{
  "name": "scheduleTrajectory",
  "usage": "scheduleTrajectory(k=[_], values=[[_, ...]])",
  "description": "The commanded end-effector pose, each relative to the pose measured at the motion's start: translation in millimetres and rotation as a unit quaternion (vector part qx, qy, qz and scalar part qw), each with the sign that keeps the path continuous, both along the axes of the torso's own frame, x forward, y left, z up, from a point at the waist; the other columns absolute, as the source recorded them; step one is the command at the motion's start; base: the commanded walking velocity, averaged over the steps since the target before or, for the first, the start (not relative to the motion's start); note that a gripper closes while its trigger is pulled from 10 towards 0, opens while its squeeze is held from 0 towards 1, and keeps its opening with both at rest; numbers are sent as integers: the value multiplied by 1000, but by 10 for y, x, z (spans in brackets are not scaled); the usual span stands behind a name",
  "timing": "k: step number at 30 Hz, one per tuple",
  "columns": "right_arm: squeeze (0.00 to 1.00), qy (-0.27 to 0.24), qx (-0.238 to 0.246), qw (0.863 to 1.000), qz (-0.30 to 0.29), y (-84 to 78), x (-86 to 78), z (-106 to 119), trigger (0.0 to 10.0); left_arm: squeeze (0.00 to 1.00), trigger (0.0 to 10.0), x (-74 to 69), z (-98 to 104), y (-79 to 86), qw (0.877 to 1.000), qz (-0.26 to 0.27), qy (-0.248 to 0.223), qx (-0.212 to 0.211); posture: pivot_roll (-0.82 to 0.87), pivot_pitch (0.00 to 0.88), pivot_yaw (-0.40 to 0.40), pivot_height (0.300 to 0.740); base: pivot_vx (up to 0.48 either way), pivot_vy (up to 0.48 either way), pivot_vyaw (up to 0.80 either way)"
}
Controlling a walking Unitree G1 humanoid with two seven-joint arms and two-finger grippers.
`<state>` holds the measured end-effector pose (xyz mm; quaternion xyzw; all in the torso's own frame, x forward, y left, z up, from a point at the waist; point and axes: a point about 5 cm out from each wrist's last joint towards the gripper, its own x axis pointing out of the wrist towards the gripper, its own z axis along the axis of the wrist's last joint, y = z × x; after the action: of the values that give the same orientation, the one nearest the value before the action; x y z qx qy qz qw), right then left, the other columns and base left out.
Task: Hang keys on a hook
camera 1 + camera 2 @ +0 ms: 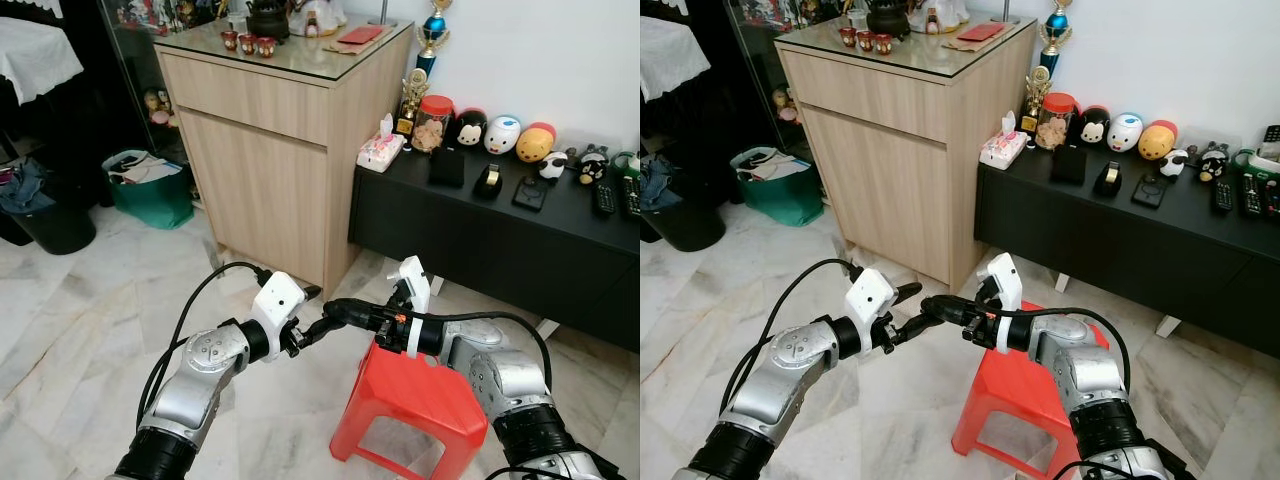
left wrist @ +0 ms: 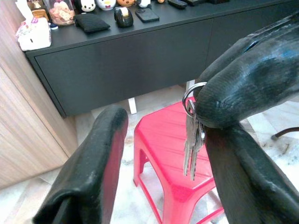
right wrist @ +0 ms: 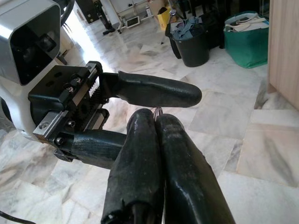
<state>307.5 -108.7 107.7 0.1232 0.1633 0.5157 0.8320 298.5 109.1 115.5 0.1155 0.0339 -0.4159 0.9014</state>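
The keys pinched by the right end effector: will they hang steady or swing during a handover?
The keys dangle loosely from a thin ring, so they will probably swing and jingle. The right end effector pinches only the ring, so the smooth metal could slip. They look light.

Keys (image 2: pixel 192 144) hanging from right gripper's (image 2: pixel 212 109) pinched fingertips, between left gripper's (image 2: pixel 154 154) spread fingers, above red stool (image 2: pixel 159 140)

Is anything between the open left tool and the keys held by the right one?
Nothing visible. The keys hang from the shut right tool, between the left tool's open fingers.
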Motion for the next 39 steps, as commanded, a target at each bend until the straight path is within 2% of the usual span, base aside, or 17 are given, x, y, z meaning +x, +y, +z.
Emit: scheduleTrajectory(k=[1,3,4,5,6,7,16,23,30,39], values=[[0,-8,-1,1000,1,2,-1,43,10000,0,4588,25,56,18,1000,3,-14,-1,-21,0,-25,740,0,0,0],[0,-7,-1,1000,0,0,-1,41,10000,0,4941,30,68,33,1000,6,-17,-4,-20,0,-25,740,0,0,0],[0,-6,-1,1000,0,-1,-2,39,10000,0,4706,28,69,33,1000,6,-17,-5,-20,0,-25,740,0,0,0],[0,-6,-1,1000,-1,-3,-1,34,10000,0,3137,27,70,32,1000,5,-17,-6,-18,0,-25,740,0,0,0],[0,-5,-1,1000,-2,-3,0,30,10000,0,196,27,71,32,1000,4,-17,-6,-18,0,-25,740,0,0,0],[0,-5,-2,1000,-3,-4,2,25,10000,0,0,25,72,32,1000,4,-18,-7,-19,0,-25,740,0,0,0],[0,2,-4,1000,-11,-15,7,-12,10000,0,0,14,93,36,1000,2,-20,-17,-17,0,-24,740,0,0,0],[0,22,-12,998,-51,-107,52,-122,10000,0,0,-7,99,39,1000,-4,-19,-21,-15,0,-24,740,0,0,0],[0,31,-14,998,-55,-122,30,-184,10000,0,0,-19,93,42,1000,-6,-16,-23,-13,0,-24,740,0,0,0],[0,18,-6,997,-73,-124,87,-144,10000,0,0,-25,86,39,1000,-11,-14,-22,-13,0,-23,740,0,0,0]])
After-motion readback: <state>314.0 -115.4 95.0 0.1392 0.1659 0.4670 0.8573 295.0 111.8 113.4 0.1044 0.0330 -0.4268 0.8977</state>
